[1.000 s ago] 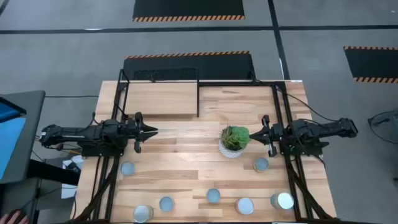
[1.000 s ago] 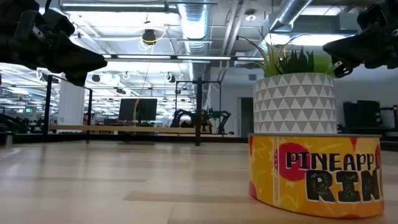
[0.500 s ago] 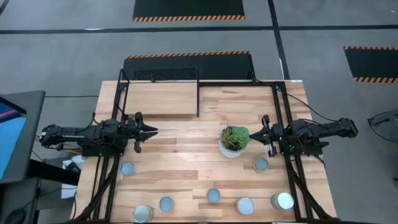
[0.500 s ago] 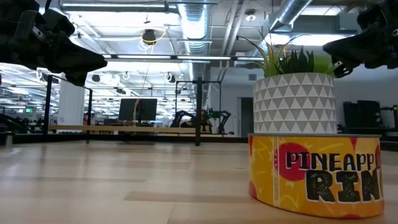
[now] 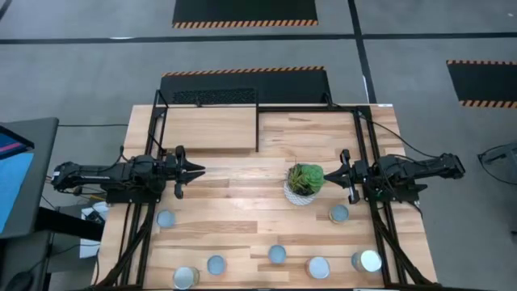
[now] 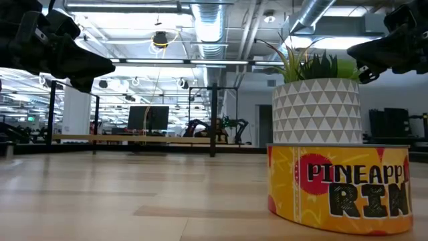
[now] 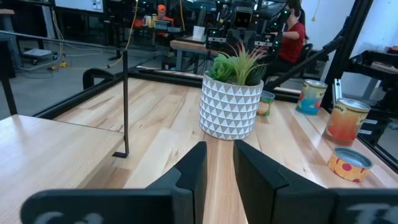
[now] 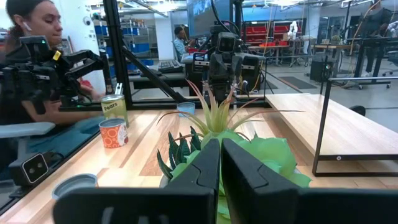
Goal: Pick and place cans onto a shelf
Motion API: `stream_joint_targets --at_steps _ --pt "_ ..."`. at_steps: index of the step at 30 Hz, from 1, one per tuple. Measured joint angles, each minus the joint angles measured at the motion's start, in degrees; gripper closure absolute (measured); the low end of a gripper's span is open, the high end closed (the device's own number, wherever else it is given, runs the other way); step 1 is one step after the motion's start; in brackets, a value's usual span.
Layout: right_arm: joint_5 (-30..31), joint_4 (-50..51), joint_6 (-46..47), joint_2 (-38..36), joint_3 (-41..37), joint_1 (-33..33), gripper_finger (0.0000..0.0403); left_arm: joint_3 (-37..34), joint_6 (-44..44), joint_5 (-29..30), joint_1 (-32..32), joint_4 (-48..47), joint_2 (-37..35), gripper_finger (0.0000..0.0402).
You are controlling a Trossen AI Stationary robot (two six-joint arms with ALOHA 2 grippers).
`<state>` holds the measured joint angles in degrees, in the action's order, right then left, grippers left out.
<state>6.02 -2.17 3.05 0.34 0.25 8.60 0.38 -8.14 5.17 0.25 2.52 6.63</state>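
Several cans stand upright on their bases along the table's near part: one at the left [image 5: 166, 219], a row by the near edge [image 5: 277, 254], one [image 5: 339, 214] near the right arm. An orange-labelled can [image 6: 341, 187] fills the low view's foreground. The shelf [image 5: 210, 129], a light-wood platform in black bars, stands at the far left and holds nothing. My left gripper [image 5: 199, 170] hovers level at the table's left, its fingers [image 7: 194, 165] a narrow gap apart around nothing. My right gripper [image 5: 331, 174] hovers level at the right, shut, pointing at the plant.
A green plant in a white patterned pot [image 5: 304, 183] stands mid-table, just in front of my right gripper. Black frame bars [image 5: 359, 145] run along both table sides. Bare wood lies between the plant and my left gripper. People sit beyond the table [image 8: 31, 37].
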Motion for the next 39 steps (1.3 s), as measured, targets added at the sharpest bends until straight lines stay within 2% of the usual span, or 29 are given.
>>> stream_joint_targets --at_steps 32,39 --pt "0.0 0.0 0.0 0.0 0.0 0.0 0.036 0.0 0.0 0.0 0.0 0.0 0.0 0.0333" --pt "0.1 0.0 -3.3 0.0 0.0 -0.1 0.036 0.0 -1.9 0.0 0.0 0.0 0.0 0.0333"
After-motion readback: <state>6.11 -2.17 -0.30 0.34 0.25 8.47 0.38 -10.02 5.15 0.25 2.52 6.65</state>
